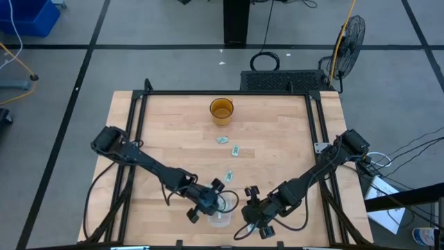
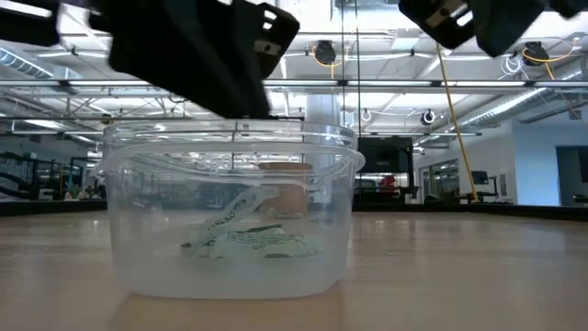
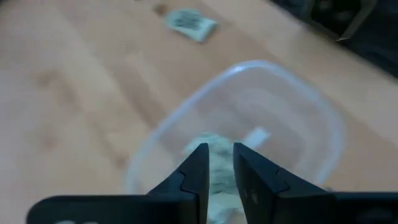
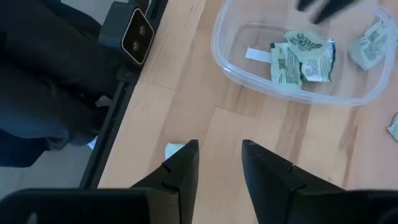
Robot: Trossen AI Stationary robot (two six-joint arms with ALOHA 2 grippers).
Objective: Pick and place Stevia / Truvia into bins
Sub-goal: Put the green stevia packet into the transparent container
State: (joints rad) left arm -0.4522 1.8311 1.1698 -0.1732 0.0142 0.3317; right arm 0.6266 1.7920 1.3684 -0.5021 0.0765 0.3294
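The tabletop was pale wood planking in a black frame, standing on grey floor with dark tape lines; a fan stood beyond the far right corner. From the low view I saw a large hall with ceiling trusses and lamps behind the table.

An amber cup stood near the far edge, centre. The clear bin sat at the near edge between the two arms. I counted at least three green-and-white sachets lying flat on its floor, overlapping. Loose sachets lay on the wood: two just near of the cup, one farther toward the bin, another just beside the bin wall.

Left gripper hung directly over the bin, fingers a narrow gap apart, holding nothing. Right gripper hovered over bare wood just right of the bin, fingers parted somewhat wider, empty.
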